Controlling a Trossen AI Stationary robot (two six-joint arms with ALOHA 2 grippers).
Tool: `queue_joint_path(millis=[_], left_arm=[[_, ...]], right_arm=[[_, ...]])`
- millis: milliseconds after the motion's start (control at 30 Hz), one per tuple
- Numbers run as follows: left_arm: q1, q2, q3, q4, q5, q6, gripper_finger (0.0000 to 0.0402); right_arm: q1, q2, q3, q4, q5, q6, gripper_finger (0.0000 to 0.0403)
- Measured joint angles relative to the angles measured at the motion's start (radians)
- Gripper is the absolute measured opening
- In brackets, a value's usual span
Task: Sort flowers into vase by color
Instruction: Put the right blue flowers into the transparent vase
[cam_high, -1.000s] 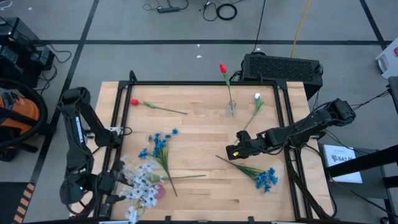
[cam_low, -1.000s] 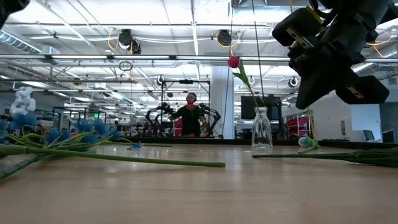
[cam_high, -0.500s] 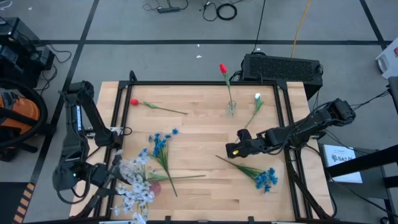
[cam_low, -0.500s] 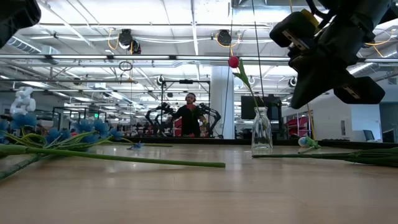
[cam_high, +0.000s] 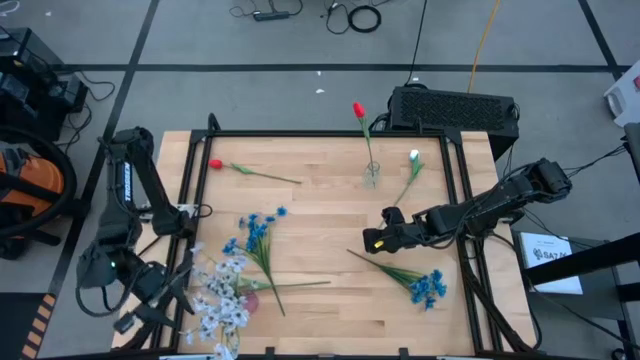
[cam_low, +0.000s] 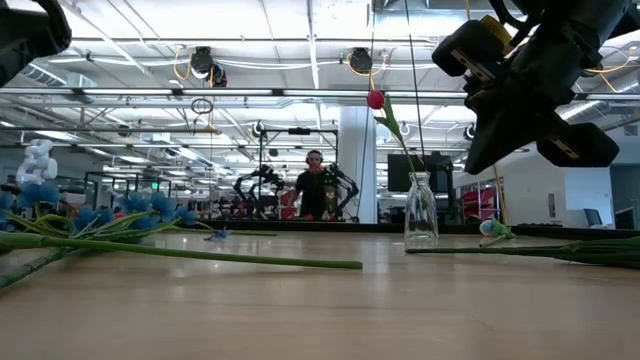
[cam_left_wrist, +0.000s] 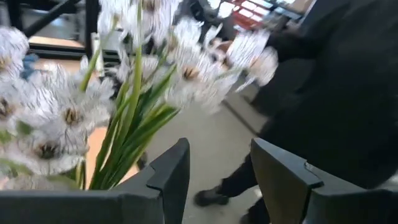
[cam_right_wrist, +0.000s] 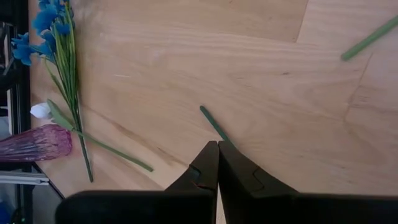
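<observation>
Two blue flowers, two red, two vases.

Wooden counter, light planks, bordered by a black frame. Black perforated box sits just past the far edge, right of centre. Cables lie coiled on the grey floor beyond. Orange and black equipment off the left side; a white box off the right side. Low view: person in dark clothing stands far back in the room, under ceiling pipework and hanging lights.
</observation>
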Motion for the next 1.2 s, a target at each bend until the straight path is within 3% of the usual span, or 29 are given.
queue_joint_path(millis=[300, 433, 600, 767, 900, 1067, 1200], left_arm=[[0.0, -0.174, 0.0, -0.015, 0.03, 0.007, 0.0175], [0.0, -0.232, 0.0, -0.014, 0.01, 0.094, 0.0175], [0.002, -0.29, 0.0, -0.017, -0.222, 0.301, 0.0175], [0.038, -0.373, 0.0, -0.087, -0.486, 0.345, 0.0175], [0.089, -0.456, 0.001, -0.151, -0.604, 0.322, 0.0169], [0.145, -0.568, 0.001, -0.242, -0.697, 0.315, 0.013], [0.166, -0.616, 0.001, -0.392, -0.737, 0.198, 0.0095]], right_arm=[[0.0, 0.0, 0.0, 0.007, 0.0, 0.025, 0.0], [0.0, 0.0, 0.0, 0.008, 0.0, 0.023, 0.0], [-0.015, 0.0, 0.0, 0.007, -0.001, -0.019, 0.0], [-0.055, 0.001, 0.0, 0.021, -0.001, -0.088, 0.0], [-0.104, 0.038, 0.0, 0.16, -0.02, -0.225, 0.0], [-0.168, 0.116, 0.001, 0.364, -0.14, -0.411, 0.0], [-0.191, 0.161, 0.04, 0.392, -0.159, -0.572, 0.0]])
